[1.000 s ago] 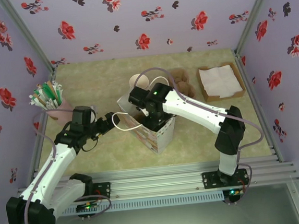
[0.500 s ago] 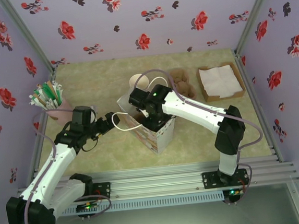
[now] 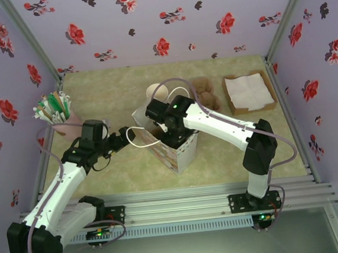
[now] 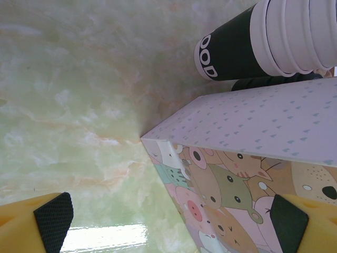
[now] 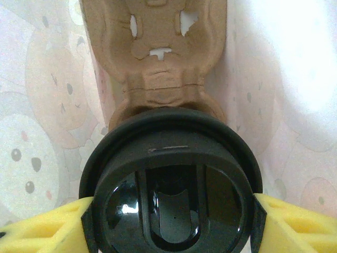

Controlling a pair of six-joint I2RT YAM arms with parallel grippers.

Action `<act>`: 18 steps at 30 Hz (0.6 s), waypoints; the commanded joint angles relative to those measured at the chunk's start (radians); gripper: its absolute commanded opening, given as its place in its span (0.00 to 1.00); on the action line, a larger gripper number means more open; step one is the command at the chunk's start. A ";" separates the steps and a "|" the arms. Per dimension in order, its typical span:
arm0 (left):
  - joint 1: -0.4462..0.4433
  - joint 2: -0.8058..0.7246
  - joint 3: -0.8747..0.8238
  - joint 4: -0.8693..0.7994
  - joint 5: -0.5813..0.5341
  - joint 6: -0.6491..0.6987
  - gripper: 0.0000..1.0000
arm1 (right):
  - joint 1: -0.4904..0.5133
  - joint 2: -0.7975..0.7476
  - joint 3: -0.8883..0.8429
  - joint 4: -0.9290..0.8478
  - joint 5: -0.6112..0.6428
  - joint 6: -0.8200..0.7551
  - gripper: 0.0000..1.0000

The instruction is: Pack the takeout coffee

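While my right gripper (image 5: 169, 226) clamped the takeout coffee (image 5: 171, 179) upright, I logged it over the end well of the carrier (image 5: 158, 63) in the bag (image 3: 180, 154); left gripper (image 4: 171, 224), fingers apart.

Right wrist view: takeout coffee (image 5: 171, 195) seen lid-on, its round black lid glossy with a recessed centre. Right gripper (image 5: 171, 227) closed on it; yellow fingers (image 5: 45, 229) press against the lid's left and right edges. Brown moulded-pulp cup carrier (image 5: 158, 58) lies directly beyond the cup. Pale cartoon-animal bag walls (image 5: 42, 105) on both sides.
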 commanded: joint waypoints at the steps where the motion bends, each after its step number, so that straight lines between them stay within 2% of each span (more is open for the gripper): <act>1: 0.010 0.002 0.009 0.000 -0.007 0.029 0.99 | -0.007 -0.026 -0.013 -0.001 -0.005 0.021 0.68; 18: 0.010 0.011 0.019 0.000 -0.006 0.034 0.99 | -0.007 -0.029 -0.041 0.030 -0.032 0.029 0.68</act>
